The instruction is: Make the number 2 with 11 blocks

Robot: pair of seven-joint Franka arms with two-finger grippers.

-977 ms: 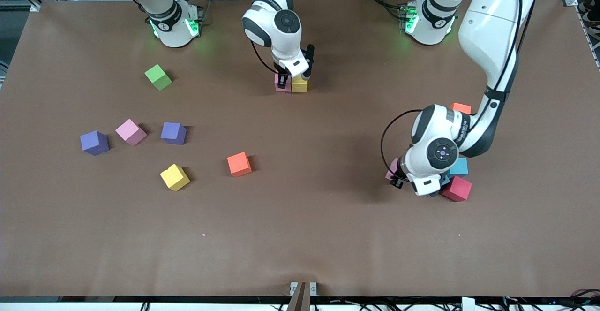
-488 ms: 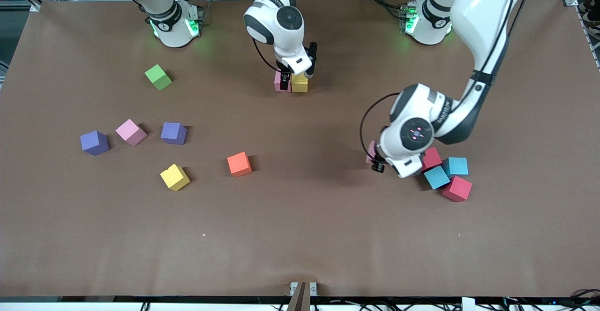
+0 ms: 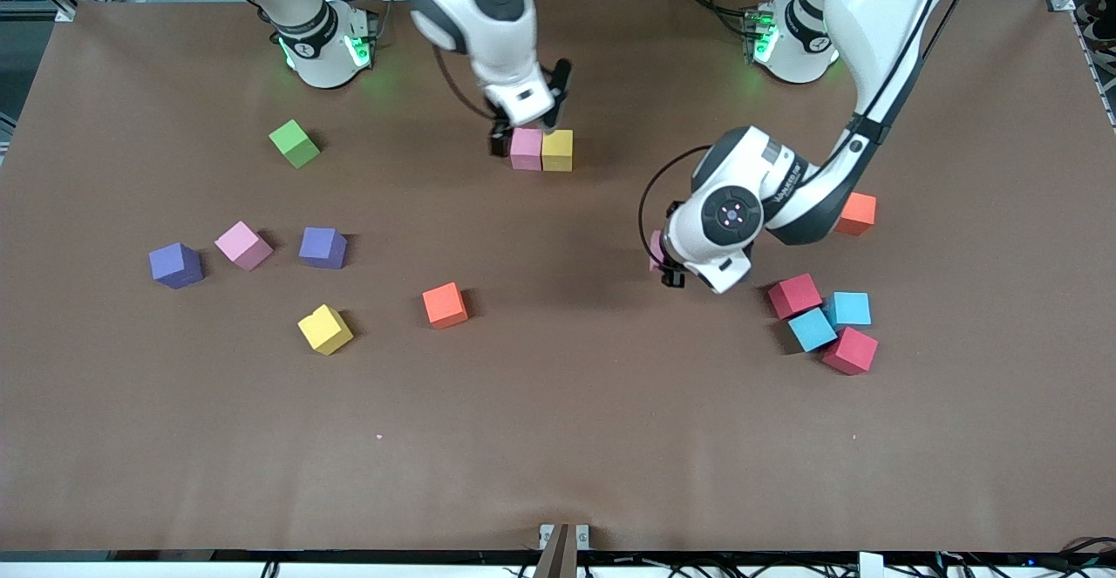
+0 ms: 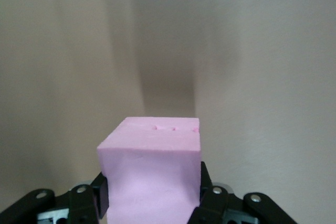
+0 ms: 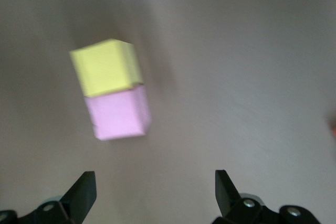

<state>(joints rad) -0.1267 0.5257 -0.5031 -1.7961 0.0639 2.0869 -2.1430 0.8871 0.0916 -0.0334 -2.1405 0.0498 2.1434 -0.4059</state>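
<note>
Left tool [image 4: 152, 203] aloft, clamping pink block [image 4: 149, 174]; right tool [image 5: 155, 192] spread.

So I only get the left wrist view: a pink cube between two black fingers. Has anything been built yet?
Observer: Only a start. A pink block and a yellow block sit touching, close to the robots' bases.
Operator: Is the other arm there?
Observer: Yes, the right gripper hangs open just above that pair, holding nothing.
Operator: And what is my cube over?
Observer: The left gripper holds your pink cube over bare table; a cluster of red and blue blocks lies toward the left arm's end.
</note>
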